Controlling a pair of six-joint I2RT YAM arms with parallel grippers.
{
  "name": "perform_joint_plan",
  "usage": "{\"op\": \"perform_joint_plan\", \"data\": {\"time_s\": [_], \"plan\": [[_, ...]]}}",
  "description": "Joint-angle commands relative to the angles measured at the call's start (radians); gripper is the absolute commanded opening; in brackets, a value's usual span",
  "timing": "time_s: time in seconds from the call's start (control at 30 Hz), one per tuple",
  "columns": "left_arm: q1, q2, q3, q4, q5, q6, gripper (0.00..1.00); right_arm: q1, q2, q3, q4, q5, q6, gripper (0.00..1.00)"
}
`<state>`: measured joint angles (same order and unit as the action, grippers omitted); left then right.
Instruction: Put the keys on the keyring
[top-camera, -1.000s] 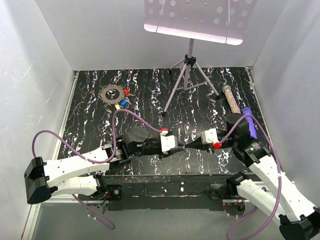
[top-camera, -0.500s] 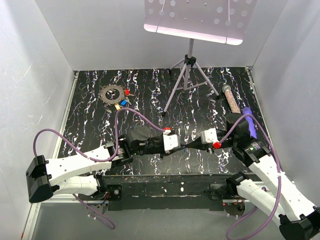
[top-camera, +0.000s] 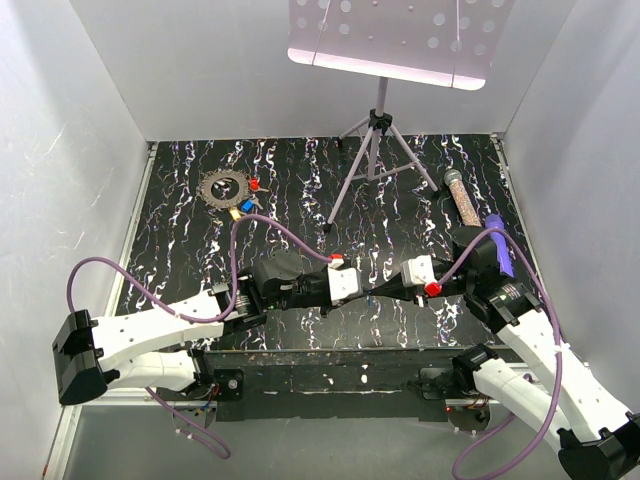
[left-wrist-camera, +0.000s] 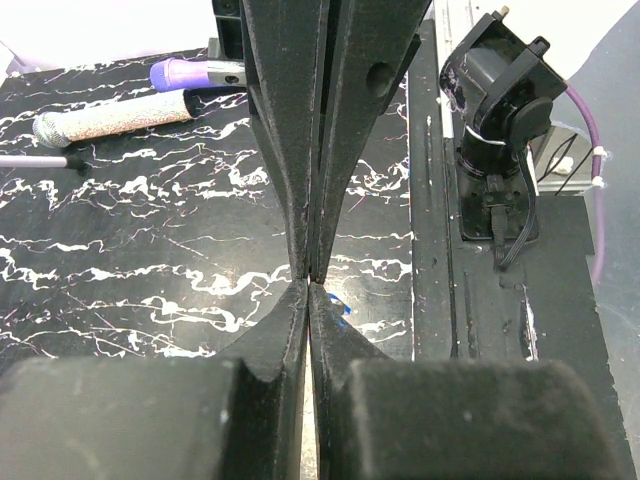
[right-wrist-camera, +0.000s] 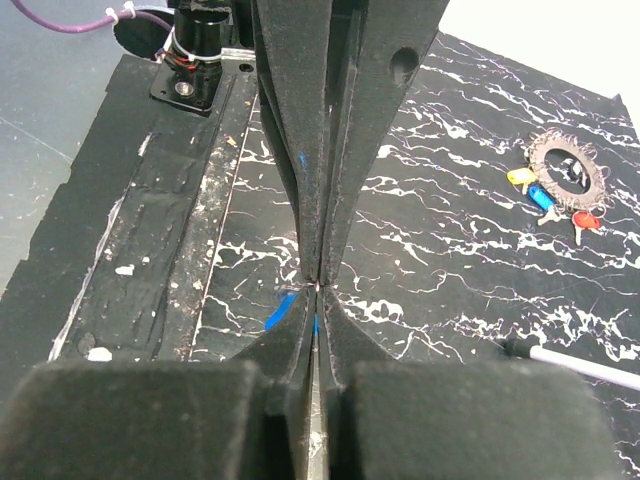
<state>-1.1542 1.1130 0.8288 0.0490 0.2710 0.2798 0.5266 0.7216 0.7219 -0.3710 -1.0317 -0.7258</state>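
Left claw (left-wrist-camera: 308, 296) has just shut tip-to-tip against the closed right claw (right-wrist-camera: 314, 296) well above the near part of the tabletop (top-camera: 400, 200), a blue sliver (right-wrist-camera: 280, 312) there unidentifiable; keys (top-camera: 248, 200) beside the keyring (top-camera: 224, 187) far-left, so threading likely not started.

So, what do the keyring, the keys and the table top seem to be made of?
The keyring: probably metal, dull grey-bronze, with a jagged edge. The keys: heads look like glossy plastic, red, blue and yellow. The table top: black with white veins like marble, maybe only printed.
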Motion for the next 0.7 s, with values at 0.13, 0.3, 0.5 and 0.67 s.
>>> {"op": "perform_joint_plan", "data": {"time_s": [0.13,0.3,0.5,0.67], "plan": [[0.056,-0.105,-0.065,0.118,0.003,-0.1,0.0,0.004,-0.001,0.028,0.067,0.005,0.094,0.28],[0.119,-0.147,-0.111,0.181,0.089,-0.183,0.0,0.003,-0.004,0.025,0.124,0.016,0.173,0.4],[0.149,-0.159,-0.138,0.236,0.158,-0.222,0.0,-0.007,0.012,0.022,0.257,0.018,0.313,0.45],[0.163,-0.16,-0.146,0.267,0.191,-0.246,0.0,-0.027,0.048,0.039,0.328,-0.022,0.401,0.43]]}}
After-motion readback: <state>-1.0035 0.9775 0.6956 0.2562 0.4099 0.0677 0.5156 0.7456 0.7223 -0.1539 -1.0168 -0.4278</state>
